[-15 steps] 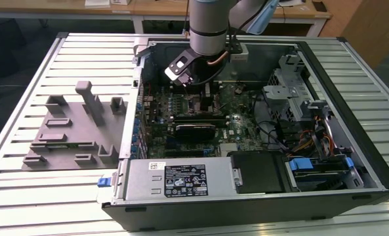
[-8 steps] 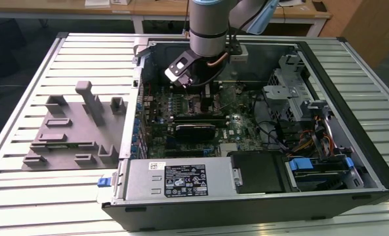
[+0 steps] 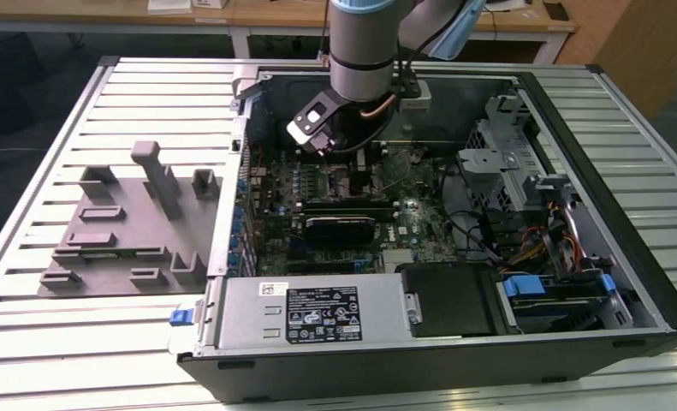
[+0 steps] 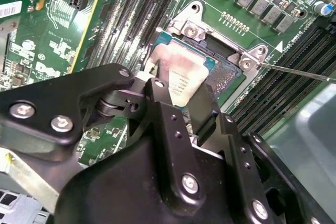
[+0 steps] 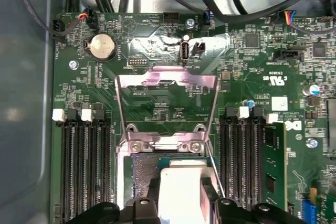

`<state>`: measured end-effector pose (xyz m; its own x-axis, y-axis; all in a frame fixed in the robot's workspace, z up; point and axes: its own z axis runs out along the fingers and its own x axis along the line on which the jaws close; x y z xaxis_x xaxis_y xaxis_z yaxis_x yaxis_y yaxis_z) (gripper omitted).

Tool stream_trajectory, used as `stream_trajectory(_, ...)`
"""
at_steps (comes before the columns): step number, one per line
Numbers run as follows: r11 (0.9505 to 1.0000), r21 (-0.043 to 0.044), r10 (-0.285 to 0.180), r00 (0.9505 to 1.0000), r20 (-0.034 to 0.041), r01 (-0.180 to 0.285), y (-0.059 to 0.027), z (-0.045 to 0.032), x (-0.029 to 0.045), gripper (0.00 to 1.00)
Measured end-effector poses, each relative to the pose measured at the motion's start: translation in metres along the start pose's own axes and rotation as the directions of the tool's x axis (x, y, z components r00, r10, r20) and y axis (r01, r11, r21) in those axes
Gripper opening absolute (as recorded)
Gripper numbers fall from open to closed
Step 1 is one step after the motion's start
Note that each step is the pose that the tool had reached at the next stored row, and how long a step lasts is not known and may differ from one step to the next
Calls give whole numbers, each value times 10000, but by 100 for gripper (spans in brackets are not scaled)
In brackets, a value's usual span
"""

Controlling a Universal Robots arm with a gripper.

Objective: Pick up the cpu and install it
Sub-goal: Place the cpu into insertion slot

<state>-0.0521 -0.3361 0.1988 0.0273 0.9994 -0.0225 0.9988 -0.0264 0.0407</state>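
- Your jaws are clamped on the cpu [image 4: 181, 77] by two opposite edges, holding it right at the open socket [image 4: 226, 74] on the motherboard [image 4: 58, 40].
- Judge it light, stiff and fragile: grip the edges only, gently.

I am counting one cpu [image 4: 181, 77], one motherboard [image 5: 252, 72], one coin cell battery [image 5: 103, 46], one computer case [image 3: 430, 364], one power supply [image 3: 315, 312].

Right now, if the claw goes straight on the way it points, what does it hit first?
Likely the open socket: the claw points at it, holding the cpu, which would touch first. Gap left is unclear.
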Motion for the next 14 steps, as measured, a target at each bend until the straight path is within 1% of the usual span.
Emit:
stream_trajectory(3, 10000, 6, 5, 9999, -140, -5, -1, 4, 3, 42)
stream_trajectory(6, 10000, 10, 13, 9995, -304, -13, -1, 10, 9, 42)
stream_trajectory(9, 10000, 14, 19, 9988, -486, -18, -1, 14, 17, 42)
stream_trajectory(12, 10000, 20, 29, 9976, -685, -28, -2, 17, 29, 42)
stream_trajectory(13, 10000, 21, 31, 9973, -731, -30, -2, 17, 32, 42)
stream_trajectory(14, 10000, 25, 31, 9971, -757, -30, -4, 15, 30, 42)
